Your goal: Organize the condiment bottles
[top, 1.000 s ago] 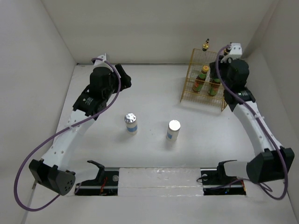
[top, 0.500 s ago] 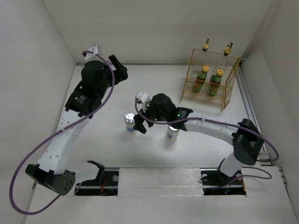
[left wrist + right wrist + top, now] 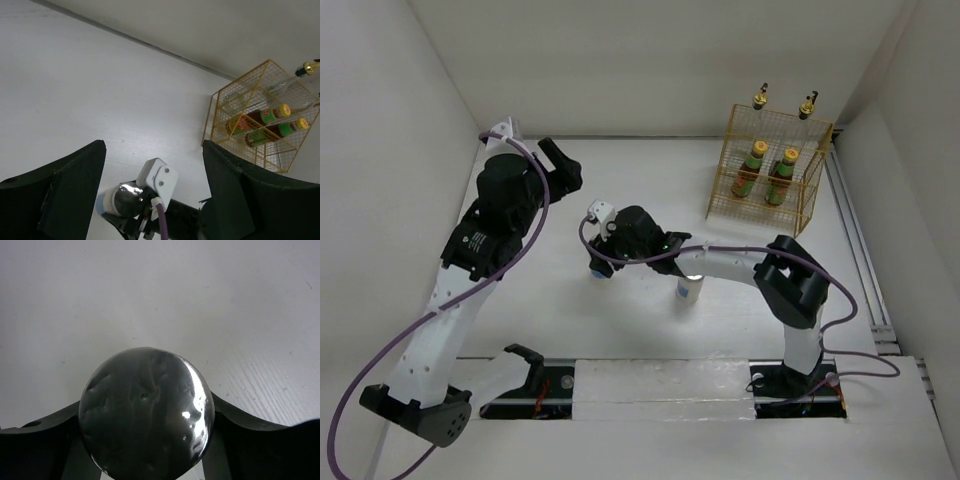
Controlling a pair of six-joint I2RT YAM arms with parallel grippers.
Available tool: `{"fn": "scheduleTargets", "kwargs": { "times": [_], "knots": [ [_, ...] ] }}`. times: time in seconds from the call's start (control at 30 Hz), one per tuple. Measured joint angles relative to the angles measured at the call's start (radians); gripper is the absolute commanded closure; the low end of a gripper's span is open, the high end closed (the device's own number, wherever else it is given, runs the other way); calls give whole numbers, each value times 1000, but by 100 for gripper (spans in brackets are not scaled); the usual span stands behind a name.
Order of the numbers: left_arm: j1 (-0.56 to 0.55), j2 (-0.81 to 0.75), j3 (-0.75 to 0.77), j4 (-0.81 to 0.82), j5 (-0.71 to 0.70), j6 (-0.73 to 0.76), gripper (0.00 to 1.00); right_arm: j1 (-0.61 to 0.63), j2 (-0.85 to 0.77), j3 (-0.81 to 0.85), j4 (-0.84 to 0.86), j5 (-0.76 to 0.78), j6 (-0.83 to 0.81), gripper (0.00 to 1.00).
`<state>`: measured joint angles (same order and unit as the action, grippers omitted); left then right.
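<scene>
Right wrist view, lower centre: shaker point(image 3: 145, 410) sits between the right gripper point(image 3: 146, 405) fingers; I cannot tell contact. Top view hides this. Left gripper point(image 3: 154, 145) spread wide, empty.

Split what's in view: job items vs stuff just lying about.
Job items: gold-capped bottles; red sauce bottles; left shaker; right shaker.
Also a job item: gold wire rack, which holds four of the bottles.
Lying about: nothing.

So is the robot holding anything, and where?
Right gripper straddles a shaker just below its silver top; a firm grip cannot be told. Left gripper holds nothing.
</scene>
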<state>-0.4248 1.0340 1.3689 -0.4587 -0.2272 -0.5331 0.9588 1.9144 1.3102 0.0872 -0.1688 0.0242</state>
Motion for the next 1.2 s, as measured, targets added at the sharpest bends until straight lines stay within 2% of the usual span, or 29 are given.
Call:
{"fn": "scheduleTargets", "kwargs": {
  "times": [0.07, 0.1, 0.2, 0.3, 0.4, 0.53, 0.67, 0.8, 0.97, 1.2],
  "knots": [
    [0, -4, -31, -6, -1, -4, 26, 0, -7, 0, 4, 11, 6, 72],
    [0, -3, -45, -10, -1, -7, 26, -2, -16, -2, 1, 16, 7, 75],
    [0, -1, -80, -10, 6, -13, 26, -17, -89, -21, -13, 31, 11, 76],
    [0, -1, -101, 7, 33, -20, 26, -73, -240, -34, -59, 48, 21, 78],
    [0, 2, -126, 52, 71, -28, 26, -198, -411, -34, -80, 67, 33, 79],
    [0, 27, -160, 111, 118, -44, 26, -442, -560, 6, -112, 118, 37, 82],
    [-2, 74, -169, 142, 145, -48, 24, -625, -570, 54, -169, 139, 37, 85],
    [-8, 108, -169, 169, 154, -47, 24, -718, -534, 57, -257, 117, 37, 86],
    [-12, 136, -170, 193, 167, -45, 24, -794, -486, 55, -339, 69, 37, 89],
    [-12, 147, -170, 204, 169, -40, 24, -829, -455, 47, -347, 44, 40, 89]
  ]
}}
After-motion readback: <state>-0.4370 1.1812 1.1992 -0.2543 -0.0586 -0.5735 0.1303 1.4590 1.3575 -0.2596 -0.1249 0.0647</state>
